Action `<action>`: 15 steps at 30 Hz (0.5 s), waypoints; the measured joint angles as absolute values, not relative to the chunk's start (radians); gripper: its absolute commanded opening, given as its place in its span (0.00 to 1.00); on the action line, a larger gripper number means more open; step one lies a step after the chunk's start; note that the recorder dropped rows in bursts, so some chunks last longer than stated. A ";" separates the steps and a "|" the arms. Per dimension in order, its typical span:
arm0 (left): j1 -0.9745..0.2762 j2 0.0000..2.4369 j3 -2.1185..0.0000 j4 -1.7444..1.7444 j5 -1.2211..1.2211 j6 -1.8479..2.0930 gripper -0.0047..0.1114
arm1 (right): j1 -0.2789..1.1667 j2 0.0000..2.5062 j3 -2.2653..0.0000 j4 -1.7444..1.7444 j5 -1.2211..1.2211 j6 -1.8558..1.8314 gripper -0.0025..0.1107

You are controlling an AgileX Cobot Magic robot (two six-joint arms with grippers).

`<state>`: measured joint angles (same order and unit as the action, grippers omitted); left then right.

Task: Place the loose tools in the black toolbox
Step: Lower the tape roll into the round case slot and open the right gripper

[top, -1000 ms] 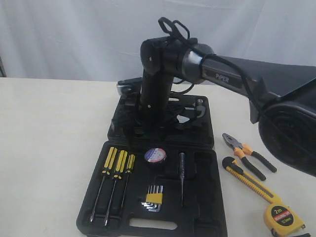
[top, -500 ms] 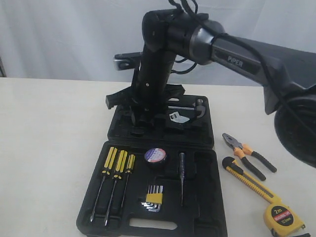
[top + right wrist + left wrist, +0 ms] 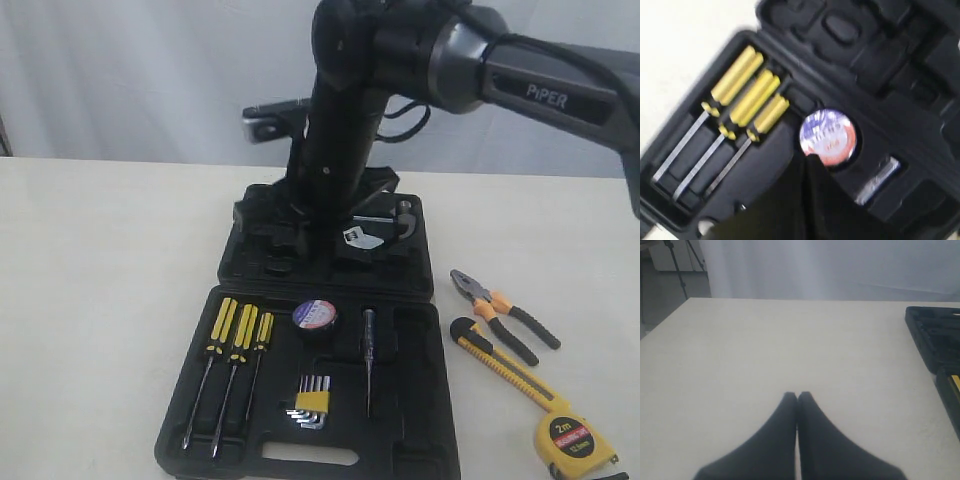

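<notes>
Soft, diffuse light is spreading evenly over the pale table, casting only faint shadows. The black toolbox and my right arm are showing as dark, low-detail shapes. My right wrist view is smearing with motion blur, the tape roll label unreadable. My left gripper is looking soft, out of focus.

**Arm crowding the far half of the toolbox**

The right arm is standing over the far half of the toolbox, blocking any approach from above there. In the near half, screwdrivers, a tape roll, hex keys and a thin pen-like tool are filling the left and middle recesses, while the right-hand recesses are lying open. Left of the toolbox, the table is offering wide bare room. Right of the toolbox, pliers, a knife and a tape measure are lying close together.
</notes>
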<state>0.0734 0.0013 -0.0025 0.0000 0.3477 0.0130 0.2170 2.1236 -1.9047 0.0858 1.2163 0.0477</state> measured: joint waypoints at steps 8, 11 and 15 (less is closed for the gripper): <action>0.073 0.001 -0.003 0.000 0.348 0.013 0.04 | 0.217 2.166 -1.788 0.071 1.192 0.037 0.02; 0.073 0.001 -0.003 0.000 0.348 0.013 0.04 | 0.217 2.203 -1.786 0.069 1.178 0.037 0.02; 0.073 0.001 -0.003 0.000 0.348 0.013 0.04 | 0.217 2.233 -1.784 0.069 1.146 0.037 0.02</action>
